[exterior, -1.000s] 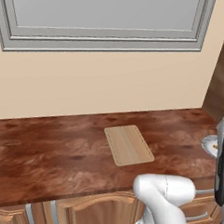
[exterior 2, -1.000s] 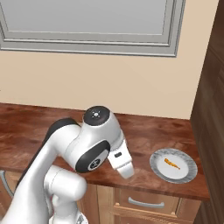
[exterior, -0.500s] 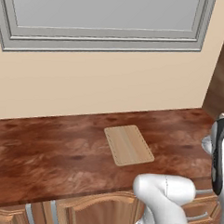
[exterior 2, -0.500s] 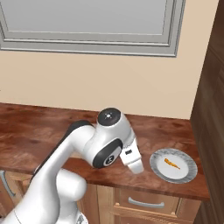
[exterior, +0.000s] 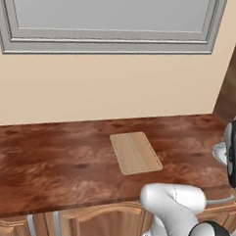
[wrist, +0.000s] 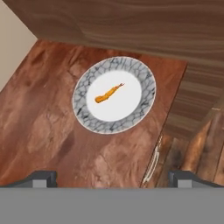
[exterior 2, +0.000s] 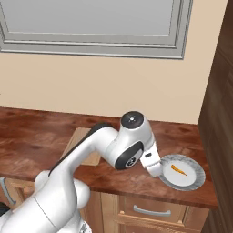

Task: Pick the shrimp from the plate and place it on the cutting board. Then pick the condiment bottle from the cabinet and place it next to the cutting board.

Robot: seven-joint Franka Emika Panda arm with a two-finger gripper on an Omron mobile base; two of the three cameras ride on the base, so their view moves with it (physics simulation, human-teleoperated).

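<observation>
Shrimp [wrist: 108, 93] lies centred on plate [wrist: 146, 83], beneath and apart from gripper [wrist: 114, 178], jaws spread wide, empty.

The shrimp [wrist: 108, 93], a tiny curved orange piece, lies flat near the middle of the plate's white centre, thin tail end pointing toward the plate's rim; from the right base view it sits there too [exterior 2: 179, 170]. The plate [wrist: 86, 78] is small, round and shallow, with a marbled grey-silver rim, resting flat on the red-brown counter close to its front edge and near the dark wood side panel [exterior 2: 196, 180]. The cutting board [exterior: 136, 152] lies flat mid-counter, a light tan rectangle with a thin groove near its edge, bare on top, well apart from the plate.
</observation>
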